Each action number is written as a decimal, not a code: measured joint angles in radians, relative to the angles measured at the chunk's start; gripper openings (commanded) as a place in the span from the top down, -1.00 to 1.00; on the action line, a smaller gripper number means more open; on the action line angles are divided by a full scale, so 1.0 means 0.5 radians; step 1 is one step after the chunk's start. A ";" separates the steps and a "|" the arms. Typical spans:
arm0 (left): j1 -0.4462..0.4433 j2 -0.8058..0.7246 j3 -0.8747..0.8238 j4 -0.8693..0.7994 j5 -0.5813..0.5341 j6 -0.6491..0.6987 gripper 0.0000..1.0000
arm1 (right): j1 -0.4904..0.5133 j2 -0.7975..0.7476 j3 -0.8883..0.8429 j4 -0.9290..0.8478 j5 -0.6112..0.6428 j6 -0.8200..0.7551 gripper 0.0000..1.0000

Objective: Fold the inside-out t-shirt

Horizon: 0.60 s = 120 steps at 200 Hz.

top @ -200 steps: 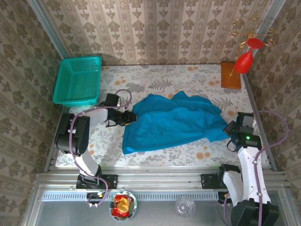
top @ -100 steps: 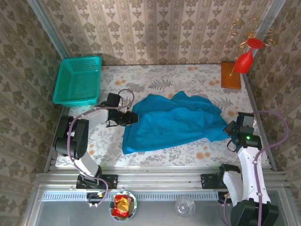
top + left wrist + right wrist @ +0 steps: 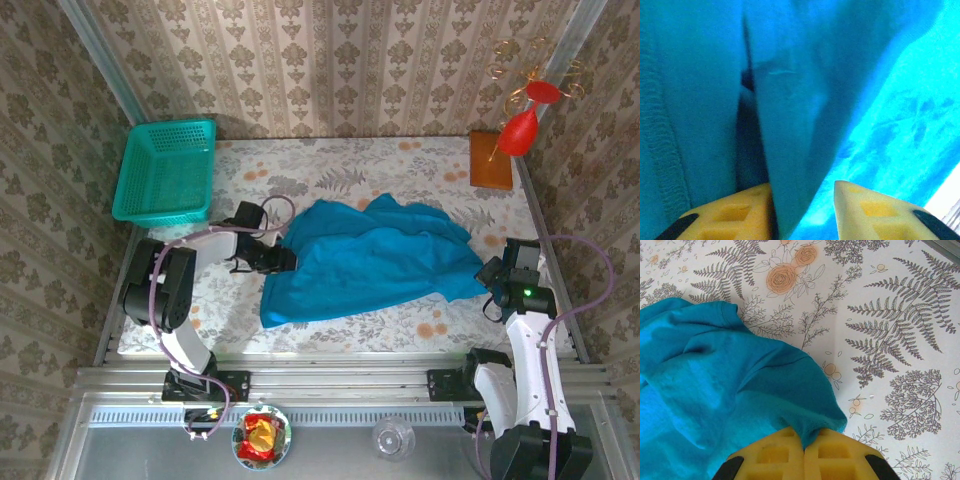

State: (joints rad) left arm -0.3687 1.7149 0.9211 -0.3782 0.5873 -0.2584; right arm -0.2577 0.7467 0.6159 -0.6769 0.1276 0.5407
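The inside-out t-shirt [image 3: 370, 260] lies crumpled across the middle of the floral table, plain blue-teal. My left gripper [image 3: 285, 258] is pushed in at the shirt's left edge. In the left wrist view its jaws [image 3: 801, 185] stand apart, with a fold of the t-shirt [image 3: 790, 100] hanging between them. The fold rests against the left finger [image 3: 730, 215] and stays clear of the right one. My right gripper [image 3: 490, 275] sits at the shirt's right end. In the right wrist view it [image 3: 804, 435] is shut on a pinched edge of the t-shirt [image 3: 730, 380].
A teal mesh basket [image 3: 165, 170] stands at the table's back left. An orange-brown block [image 3: 490, 160] and a red ornament [image 3: 520, 125] are at the back right. A snack bowl [image 3: 262, 437] and a glass [image 3: 393, 437] sit below the front rail.
My left gripper has slid right, further into the shirt's left edge, and its jaws have narrowed a little. The right gripper has held still, pinching the cloth.
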 measured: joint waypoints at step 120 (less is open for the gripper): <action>0.023 -0.601 0.269 -0.172 -0.014 0.101 1.00 | -0.003 -0.047 0.365 -0.116 -0.069 0.020 1.00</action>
State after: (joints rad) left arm -0.3573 1.4143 1.0554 -0.4644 0.5804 -0.2077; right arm -0.2592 0.7231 0.7982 -0.7349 0.0929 0.5507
